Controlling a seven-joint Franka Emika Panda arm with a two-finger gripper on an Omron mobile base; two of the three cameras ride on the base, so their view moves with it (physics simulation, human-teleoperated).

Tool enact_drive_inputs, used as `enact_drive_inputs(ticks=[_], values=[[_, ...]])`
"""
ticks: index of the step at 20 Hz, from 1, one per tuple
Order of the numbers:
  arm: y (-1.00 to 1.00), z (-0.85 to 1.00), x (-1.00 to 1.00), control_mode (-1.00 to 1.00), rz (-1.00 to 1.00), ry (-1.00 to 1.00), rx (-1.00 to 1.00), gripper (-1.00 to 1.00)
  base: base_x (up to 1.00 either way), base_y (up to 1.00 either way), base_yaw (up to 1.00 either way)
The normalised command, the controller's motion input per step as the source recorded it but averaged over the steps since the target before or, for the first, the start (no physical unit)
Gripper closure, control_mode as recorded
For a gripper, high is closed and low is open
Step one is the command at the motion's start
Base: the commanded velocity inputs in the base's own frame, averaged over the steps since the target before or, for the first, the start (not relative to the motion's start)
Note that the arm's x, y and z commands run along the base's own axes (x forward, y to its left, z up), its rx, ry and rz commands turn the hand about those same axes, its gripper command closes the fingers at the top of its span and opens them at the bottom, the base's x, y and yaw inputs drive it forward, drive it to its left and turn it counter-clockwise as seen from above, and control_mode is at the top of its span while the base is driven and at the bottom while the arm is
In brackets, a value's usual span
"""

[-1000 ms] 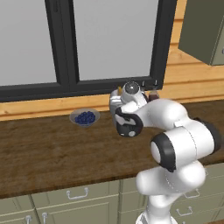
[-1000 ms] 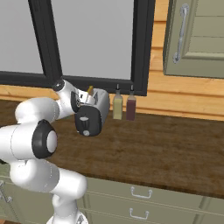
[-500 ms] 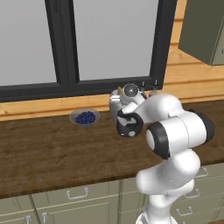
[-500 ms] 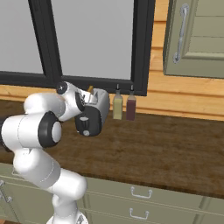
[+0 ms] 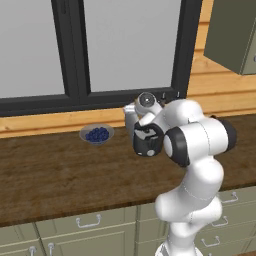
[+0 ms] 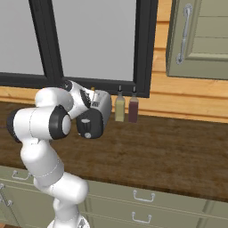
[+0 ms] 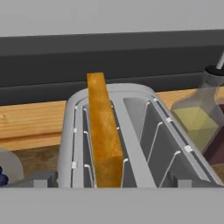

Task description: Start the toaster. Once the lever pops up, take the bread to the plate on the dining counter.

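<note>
The silver toaster [image 7: 131, 127] lies right below my hand, seen from above with both slots showing. The bread [image 7: 103, 131] stands on edge in the left slot, its golden-brown crust well above the rim. My gripper [image 7: 111, 181] hovers open over the toaster's near end, and one fingertip [image 7: 42, 178] sits far out to the side, touching nothing. From the base, the toaster [image 6: 103, 104] stands on the wood worktop with its black end panel [image 5: 146, 142] and pale knob [image 6: 87, 135] facing me. I cannot make out the lever. The plate and dining counter are out of view.
A grey bowl of blueberries [image 5: 97, 134] sits left of the toaster. Two bottles [image 6: 119, 108] [image 6: 132, 109] stand close on its right, under the black window frame. Green drawers run below the worktop [image 6: 169, 151], and a wall cabinet [image 6: 200, 40] hangs at upper right.
The arm's elbow has swung in toward the toaster. The hand stays over the toaster, and toaster, bowl and bottles have not moved.
</note>
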Motion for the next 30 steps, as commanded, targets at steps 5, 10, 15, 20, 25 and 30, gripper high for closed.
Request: enact_drive_inputs(ticks=[5,10,15,20,25,30], values=[[0.0,-0.01,0.4,-1.0,0.0,0.0,0.0,-1.0,0.0,0.0,0.0],[0.0,-0.02,0.37,-1.0,0.0,0.0,0.0,-1.0,0.0,0.0,0.0],[0.0,-0.09,0.23,-1.0,0.0,0.0,0.0,1.0,0.0,0.0,0.0],[0.0,-0.08,0.04,-1.0,0.0,0.0,0.0,1.0,0.0,0.0,0.0],[0.0,-0.02,0.0,-1.0,0.0,0.0,0.0,1.0,0.0,0.0,0.0],[0.0,0.06,-0.06,-1.0,0.0,-0.03,0.02,1.0,0.0,0.0,0.0]])
